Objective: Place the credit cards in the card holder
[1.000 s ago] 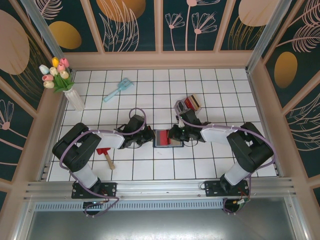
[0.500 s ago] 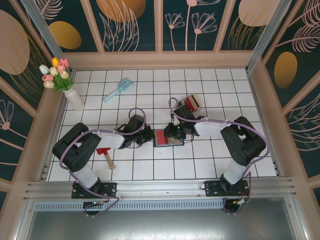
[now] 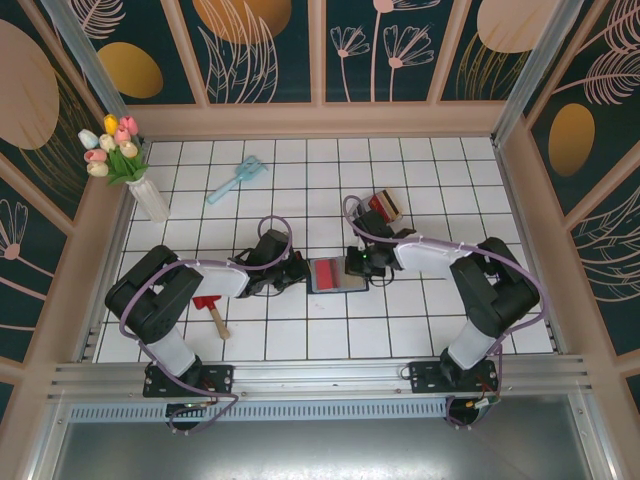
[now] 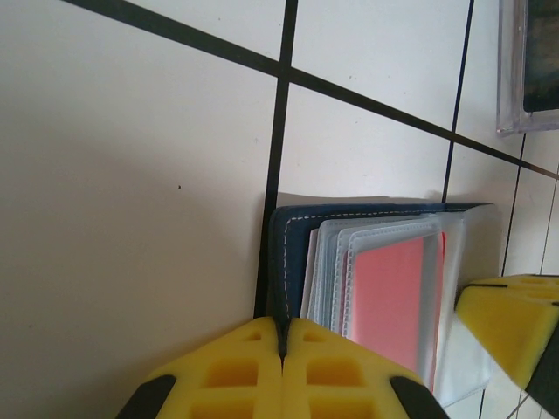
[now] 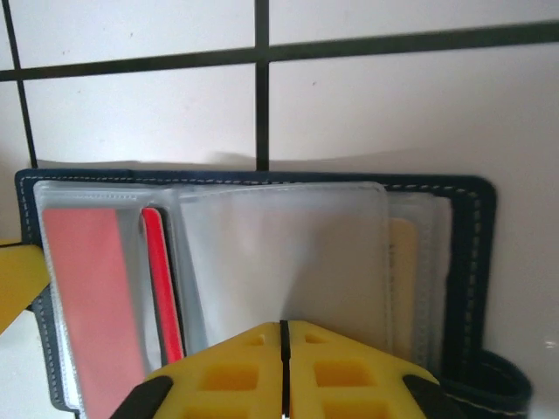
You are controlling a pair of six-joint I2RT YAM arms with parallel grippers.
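The card holder (image 3: 335, 274) lies open on the tiles, a navy wallet with clear sleeves. A red credit card (image 5: 87, 297) sits in a left sleeve, a second red one (image 5: 157, 279) stands edge-on beside it, and a tan one (image 5: 400, 262) shows in a right sleeve. My left gripper (image 4: 281, 325) is shut on the wallet's navy cover edge (image 4: 293, 253); it is at the wallet's left side (image 3: 300, 272). My right gripper (image 5: 282, 325) is shut with its pads over the middle clear sleeve (image 5: 279, 253), at the wallet's right part (image 3: 362, 264).
A small clear rack (image 3: 384, 207) with cards stands just behind the right arm. A blue brush (image 3: 236, 180) lies far left, a vase of tulips (image 3: 140, 185) at the left wall, and a red-headed tool (image 3: 212, 310) near the left arm's base.
The right gripper reached left over the wallet half a second ago and has drawn back to its right part. The left arm and the wallet have stayed put.
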